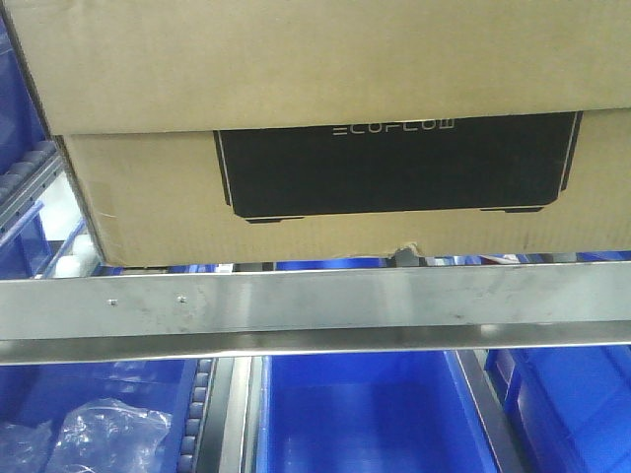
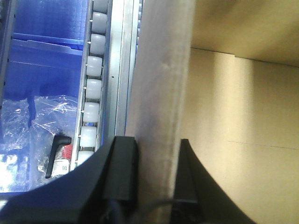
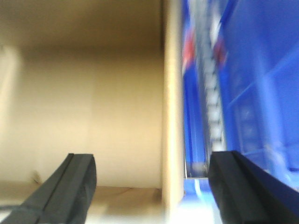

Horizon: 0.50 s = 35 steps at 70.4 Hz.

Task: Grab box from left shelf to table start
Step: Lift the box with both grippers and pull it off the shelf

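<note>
Box sits above left shelf rail, blue bins beneath.

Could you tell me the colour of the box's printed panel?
Black printed panel with pale lettering, on the brown cardboard box; exterior front-facing view shows it best.

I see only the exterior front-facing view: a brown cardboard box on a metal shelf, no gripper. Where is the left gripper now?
Observer: The left gripper straddles one wall of the large brown corrugated cardboard box; both black fingers lie against it.
Operator: And the other arm?
Observer: The right gripper is open; a box edge stands between its fingers, with gaps on both sides.
Operator: Anything near the left one?
Observer: A black handle lies among clear plastic bags in a blue plastic bin.
</note>
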Each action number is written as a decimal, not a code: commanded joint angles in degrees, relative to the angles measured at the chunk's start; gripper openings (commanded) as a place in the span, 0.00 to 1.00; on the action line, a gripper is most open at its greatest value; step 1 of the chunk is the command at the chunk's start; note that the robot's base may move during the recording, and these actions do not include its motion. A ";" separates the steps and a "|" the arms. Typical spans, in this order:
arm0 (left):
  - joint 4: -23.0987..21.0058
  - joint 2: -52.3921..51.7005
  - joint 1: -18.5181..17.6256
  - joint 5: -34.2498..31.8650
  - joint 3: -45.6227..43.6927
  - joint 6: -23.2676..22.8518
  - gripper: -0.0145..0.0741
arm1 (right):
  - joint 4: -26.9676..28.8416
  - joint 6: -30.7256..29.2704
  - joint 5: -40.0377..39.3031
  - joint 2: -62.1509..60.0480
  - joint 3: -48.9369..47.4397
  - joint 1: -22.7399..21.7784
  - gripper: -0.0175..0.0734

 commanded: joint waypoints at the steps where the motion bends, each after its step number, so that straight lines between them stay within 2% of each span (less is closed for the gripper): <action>1: 1.56 -2.08 0.56 -9.46 -1.43 -3.19 0.06 | -2.61 -1.15 -2.67 2.23 -4.82 0.03 0.84; 10: 1.56 -2.08 0.56 -9.46 -1.43 -3.19 0.06 | -7.65 -1.15 -5.88 7.59 -5.90 0.03 0.84; 11: 4.72 -2.08 0.56 -9.46 -1.43 -3.05 0.06 | -7.37 -0.99 -9.28 13.51 -5.85 0.31 0.27; 18: 5.08 -2.61 0.07 -8.49 -1.43 -2.50 0.06 | -7.37 -0.99 -8.91 13.15 -5.85 0.31 0.26; 35: 11.76 -6.53 -3.84 -4.50 -1.43 -1.68 0.06 | -6.87 -0.95 -8.66 8.74 -5.85 0.31 0.26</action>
